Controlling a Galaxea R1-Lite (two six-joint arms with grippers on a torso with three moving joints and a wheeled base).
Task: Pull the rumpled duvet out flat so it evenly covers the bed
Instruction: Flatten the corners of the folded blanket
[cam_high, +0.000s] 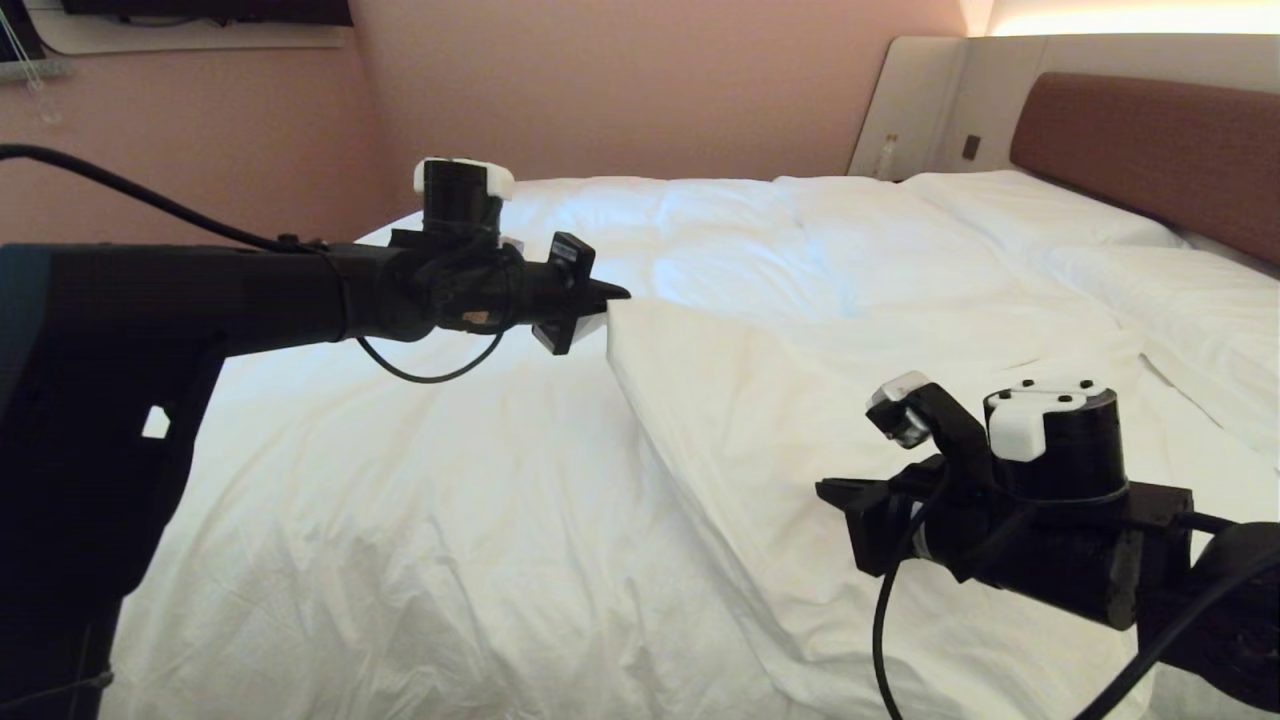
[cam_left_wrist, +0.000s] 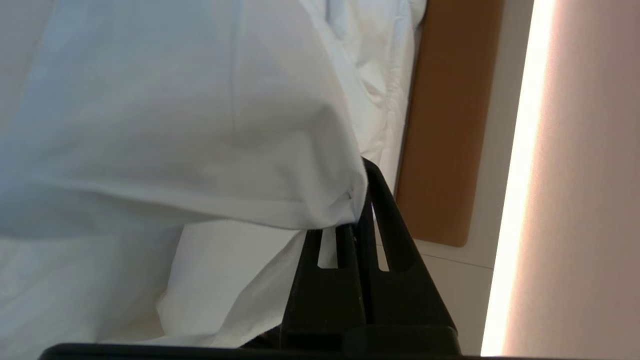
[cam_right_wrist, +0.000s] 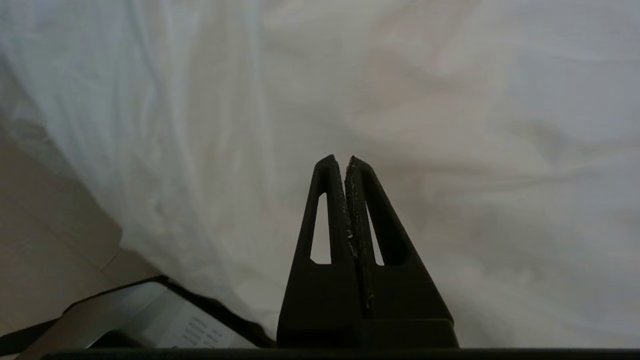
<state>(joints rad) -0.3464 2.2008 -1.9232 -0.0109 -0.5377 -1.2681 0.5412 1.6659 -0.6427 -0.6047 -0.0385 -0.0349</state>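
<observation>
Because the left gripper (cam_high: 612, 294), mid-left of the head view, is clenched on only a thin corner of the duvet (cam_high: 760, 400) folded across the centre of the bed (cam_high: 1150, 140), a hard tug could slip the cloth free, while the right gripper (cam_high: 828, 492), lower right, hangs clenched on nothing.

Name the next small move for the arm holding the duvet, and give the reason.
Probably draw the left gripper on up and toward the far side of the bed. It is shut on the duvet corner, a flap lies folded over, and the right gripper is shut on nothing.
</observation>
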